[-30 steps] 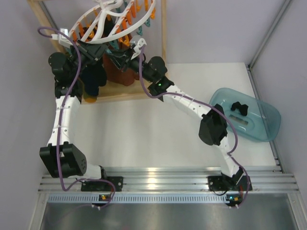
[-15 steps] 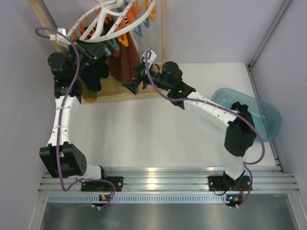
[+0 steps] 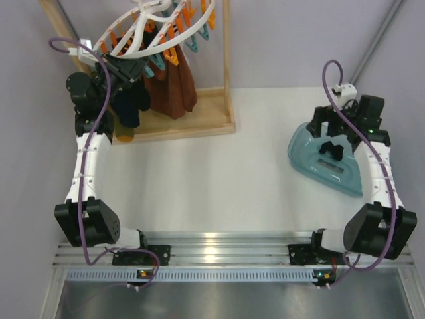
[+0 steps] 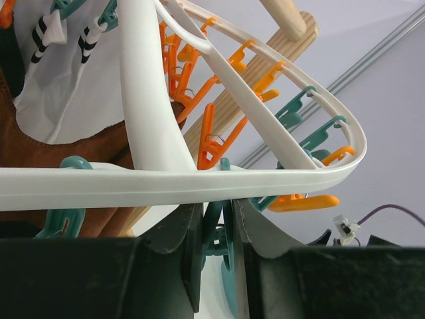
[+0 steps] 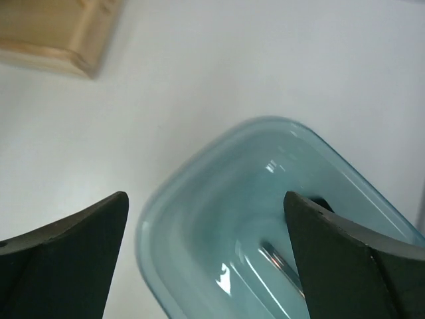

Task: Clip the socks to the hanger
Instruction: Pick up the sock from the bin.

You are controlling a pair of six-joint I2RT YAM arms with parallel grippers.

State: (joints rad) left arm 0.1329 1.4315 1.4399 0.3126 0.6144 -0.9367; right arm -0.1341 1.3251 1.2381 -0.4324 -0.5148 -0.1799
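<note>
The round white hanger hangs at the back left, ringed with orange and teal clips. My left gripper sits under its rim, jaws shut on a teal clip. Black socks hang just below that gripper, beside rust-brown cloth. My right gripper hovers open and empty over the teal bin at the right. One black sock lies in the bin. In the right wrist view, the bin fills the gap between the wide-apart fingers, with a dark bit of sock by the right one.
A wooden frame with an upright post stands under the hanger at the back left. White cloth with black stripes hangs behind the hanger spokes. Walls close in the table on both sides.
My right arm swung away from the hanger, across the table to the bin at the right, and its gripper opened wide. The left gripper stayed at the clip.
</note>
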